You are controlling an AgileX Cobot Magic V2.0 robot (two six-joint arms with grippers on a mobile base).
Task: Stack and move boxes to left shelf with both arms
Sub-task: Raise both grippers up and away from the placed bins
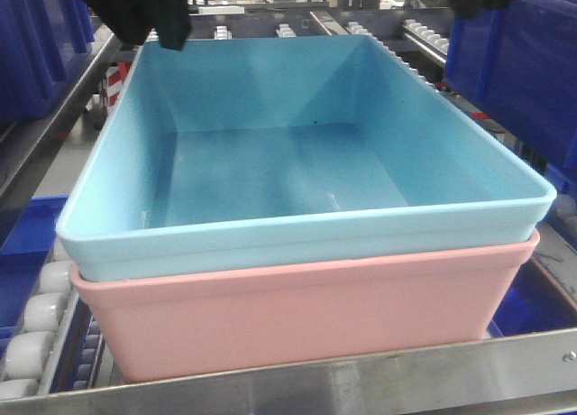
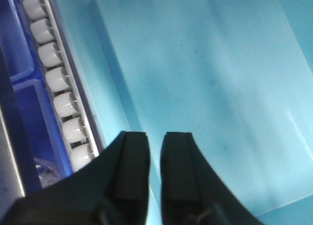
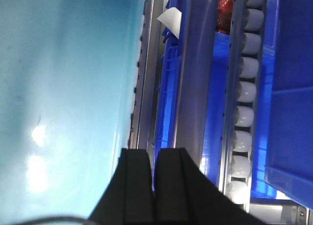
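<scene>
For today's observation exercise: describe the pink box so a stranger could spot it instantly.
Find the metal shelf with white rollers, flanked by dark blue bins. Just behind its steel front rail sit two stacked boxes. The pink box is the lower one, with the light blue box nested inside it.

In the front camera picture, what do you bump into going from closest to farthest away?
Two black tools above the bins: left tool, right tool → shiny brushed steel front rail → salmon pink plastic bin → light sky blue plastic bin nested in it.
</scene>
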